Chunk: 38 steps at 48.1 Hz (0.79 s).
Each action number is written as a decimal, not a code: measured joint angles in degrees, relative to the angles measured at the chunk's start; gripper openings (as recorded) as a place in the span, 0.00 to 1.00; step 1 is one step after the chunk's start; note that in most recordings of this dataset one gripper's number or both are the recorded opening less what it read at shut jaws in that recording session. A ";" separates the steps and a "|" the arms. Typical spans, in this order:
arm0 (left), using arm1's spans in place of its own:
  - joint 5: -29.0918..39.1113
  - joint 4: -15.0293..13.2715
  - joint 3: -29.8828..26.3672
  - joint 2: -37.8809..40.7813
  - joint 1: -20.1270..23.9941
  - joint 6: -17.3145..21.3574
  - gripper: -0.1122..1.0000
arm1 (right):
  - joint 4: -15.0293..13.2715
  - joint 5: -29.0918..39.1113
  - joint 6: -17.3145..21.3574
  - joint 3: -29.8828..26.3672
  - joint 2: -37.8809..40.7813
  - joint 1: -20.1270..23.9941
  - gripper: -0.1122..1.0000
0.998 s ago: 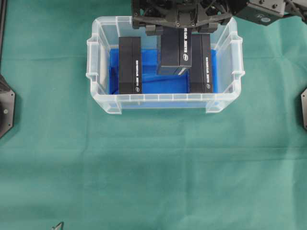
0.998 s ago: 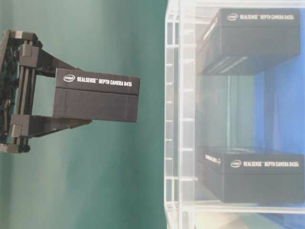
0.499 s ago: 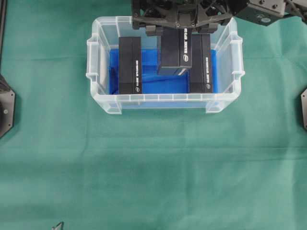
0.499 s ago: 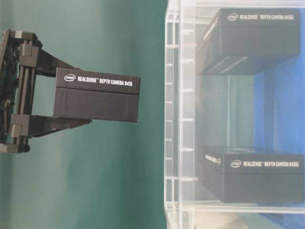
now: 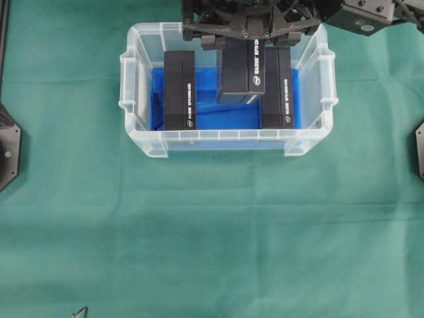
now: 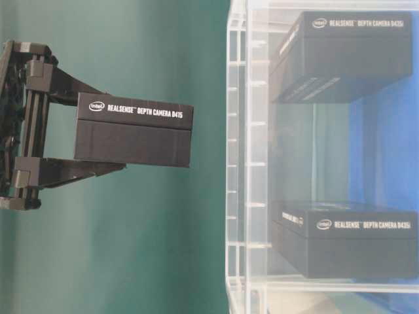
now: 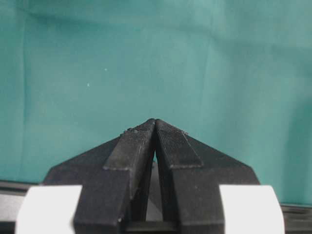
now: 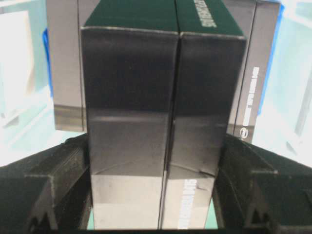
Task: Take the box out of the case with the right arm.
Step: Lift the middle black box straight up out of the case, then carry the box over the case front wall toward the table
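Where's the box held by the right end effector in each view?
Overhead: held box top centre, above the case.
Table-level: held box centre-left, outside the case wall.
Left wrist: not in it; only the shut left end effector and green cloth.
Right wrist: held box fills the centre.
Shared landmark: the case.

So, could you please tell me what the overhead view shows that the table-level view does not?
Only the overhead view shows the whole case on the green cloth, with the right arm reaching in from the top edge. Only the table-level view shows the held box lifted clear of the case's open top, and its readable RealSense Depth Camera D415 lettering. Both show the right gripper clamped on that box and two more black boxes inside the case.
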 measured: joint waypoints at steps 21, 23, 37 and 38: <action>0.00 0.00 0.00 0.00 0.00 0.00 0.10 | 0.00 -0.09 0.00 0.00 0.00 0.00 0.69; 0.09 0.00 0.00 0.00 0.00 0.00 0.10 | 0.00 0.00 0.00 0.00 0.09 0.00 0.69; 0.62 0.00 0.00 0.09 0.00 0.00 0.10 | 0.00 0.00 0.00 0.00 0.00 0.00 0.69; 0.62 0.00 0.00 0.09 0.00 0.00 0.10 | 0.00 0.00 0.00 0.00 0.00 0.00 0.69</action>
